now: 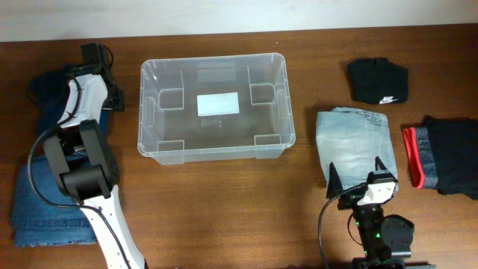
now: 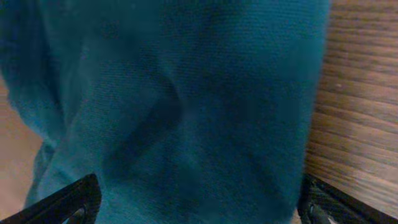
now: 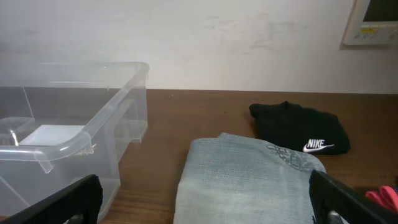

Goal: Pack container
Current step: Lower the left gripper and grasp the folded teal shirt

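The container [image 1: 215,153] is a large clear plastic bin, rectangular, with rounded corners and a raised rim. We see four moulded notches [image 1: 170,99] inside its walls and a white label [image 1: 218,103] at the middle of its base. It stands upright, opening upward, on the table [image 1: 239,217], left of centre in the far half. Its long axis runs left to right, parallel to the table's far edge.

All garments lie outside it:
- blue denim [image 1: 45,202] to its left;
- folded pale jeans [image 1: 355,142] to its right;
- a black Nike garment [image 1: 379,81] beyond the jeans;
- a dark garment with a red edge [image 1: 444,155] furthest right.

The left fingers [image 2: 68,199] are spread wide apart, close over blue fabric [image 2: 186,99]. The right fingers [image 3: 68,200] are also apart, at the near edge of the pale jeans.
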Tool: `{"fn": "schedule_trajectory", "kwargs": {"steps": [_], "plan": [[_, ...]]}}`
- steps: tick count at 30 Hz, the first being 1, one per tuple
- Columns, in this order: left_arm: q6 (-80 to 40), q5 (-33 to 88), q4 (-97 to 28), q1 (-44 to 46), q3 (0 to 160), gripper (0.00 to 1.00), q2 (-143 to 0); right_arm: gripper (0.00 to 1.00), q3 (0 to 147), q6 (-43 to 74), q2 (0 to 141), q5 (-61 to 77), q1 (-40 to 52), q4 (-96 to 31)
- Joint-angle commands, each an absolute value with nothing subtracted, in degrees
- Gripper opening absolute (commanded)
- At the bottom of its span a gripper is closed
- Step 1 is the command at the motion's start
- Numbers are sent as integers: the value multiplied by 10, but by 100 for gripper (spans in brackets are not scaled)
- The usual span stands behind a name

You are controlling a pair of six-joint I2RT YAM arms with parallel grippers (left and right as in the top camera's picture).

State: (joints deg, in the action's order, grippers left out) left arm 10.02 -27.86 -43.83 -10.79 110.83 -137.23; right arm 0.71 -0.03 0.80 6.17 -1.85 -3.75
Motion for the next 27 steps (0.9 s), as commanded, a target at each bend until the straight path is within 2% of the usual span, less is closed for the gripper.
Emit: {"fn": "schedule_trajectory", "kwargs": {"steps": [1,6,27], "plan": [[93,-311,-438,-113,1107,100,-1408,99,3,-2,3,70,-23,-38],[91,-342,-431,-113,1107,99,-1408,98,3,-2,3,70,-23,-38],[86,-316,-437,-118,1107,99,-1447,99,3,-2,3,70,-23,-38]]}}
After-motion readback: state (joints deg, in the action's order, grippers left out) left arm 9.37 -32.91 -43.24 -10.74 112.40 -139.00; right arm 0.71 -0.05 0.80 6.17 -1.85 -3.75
